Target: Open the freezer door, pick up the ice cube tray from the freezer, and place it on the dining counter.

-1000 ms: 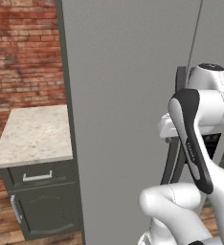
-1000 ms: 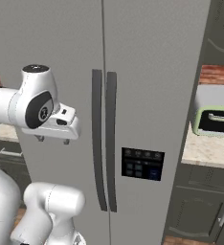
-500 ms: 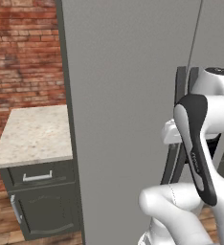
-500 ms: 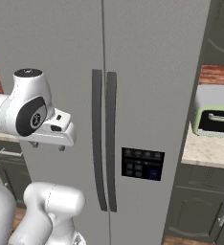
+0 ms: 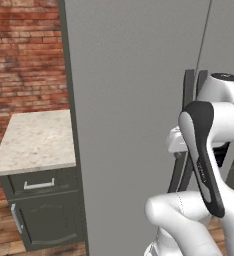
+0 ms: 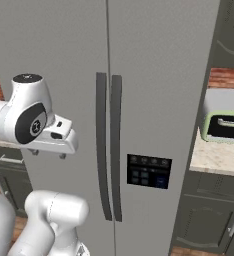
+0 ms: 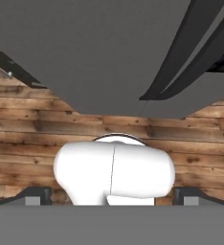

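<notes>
You've got the freezer [image 6: 154,45] taking most of the right base frame, both doors shut flush. The freezer door [image 6: 64,55] is the plain grey panel in the left half; in the left base view the same panel runs down the centre. The neighbouring door [image 6: 164,110] sits right of centre and carries the black dispenser panel [image 6: 149,171] low on it. Wooden floor [image 7: 32,129] crosses the middle of the hand view, under the door's bottom edge. A brick wall [image 5: 24,55] is at the upper left of the left base view, and a small stone-topped cabinet [image 5: 36,142] at lower left, just beside the freezer's side. A pale green appliance [image 6: 224,127] is on the counter at the right edge of the right base frame. The freezer door's dark handle [image 6: 102,150] stands at centre, its twin just to its right. Your gripper [image 6: 48,154] is at middle left, in front of the freezer door, left of that handle and clear of it, holding nothing. The fingertips [image 7: 37,195] sit at opposite bottom corners of the hand view, so the jaws are spread wide.
</notes>
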Tool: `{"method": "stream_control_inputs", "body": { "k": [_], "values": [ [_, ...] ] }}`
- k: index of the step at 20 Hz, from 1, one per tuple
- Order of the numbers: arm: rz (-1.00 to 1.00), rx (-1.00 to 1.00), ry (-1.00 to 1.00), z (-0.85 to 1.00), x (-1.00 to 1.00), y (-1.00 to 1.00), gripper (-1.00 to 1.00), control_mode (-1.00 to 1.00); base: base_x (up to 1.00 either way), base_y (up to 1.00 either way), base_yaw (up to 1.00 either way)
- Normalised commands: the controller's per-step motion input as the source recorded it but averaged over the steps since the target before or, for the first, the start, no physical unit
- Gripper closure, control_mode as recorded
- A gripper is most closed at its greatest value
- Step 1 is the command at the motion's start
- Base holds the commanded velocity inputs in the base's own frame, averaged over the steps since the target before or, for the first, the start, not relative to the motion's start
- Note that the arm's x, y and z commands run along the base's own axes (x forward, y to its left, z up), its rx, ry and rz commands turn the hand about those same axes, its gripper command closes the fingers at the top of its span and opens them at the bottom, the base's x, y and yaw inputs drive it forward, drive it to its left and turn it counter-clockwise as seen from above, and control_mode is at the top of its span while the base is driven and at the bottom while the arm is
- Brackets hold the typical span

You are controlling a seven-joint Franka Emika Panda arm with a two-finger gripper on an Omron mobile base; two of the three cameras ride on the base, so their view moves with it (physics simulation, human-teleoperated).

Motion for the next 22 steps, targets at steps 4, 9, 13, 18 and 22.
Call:
{"method": "stream_control_inputs", "body": {
  "k": [4, 9, 13, 18, 22],
  "values": [
    [0.0, 0.0, 0.0, -0.07, 0.0, 0.12, -1.0, -1.0, 0.0, 0.0, 0.0],
    [0.0, 0.0, 0.0, 0.0, 0.0, 0.0, -1.0, -1.0, 0.0, 0.0, 0.0],
    [0.0, 0.0, 0.0, 0.0, 0.0, 0.0, -1.0, -1.0, 0.0, 0.0, 0.0],
    [0.0, 0.0, 0.0, 0.0, 0.0, 0.0, -1.0, 1.0, 0.0, 0.0, 0.0],
    [0.0, 0.0, 0.0, 0.0, 0.0, 0.0, -1.0, 1.0, 0.0, 0.11, 0.0]
  ]
}}
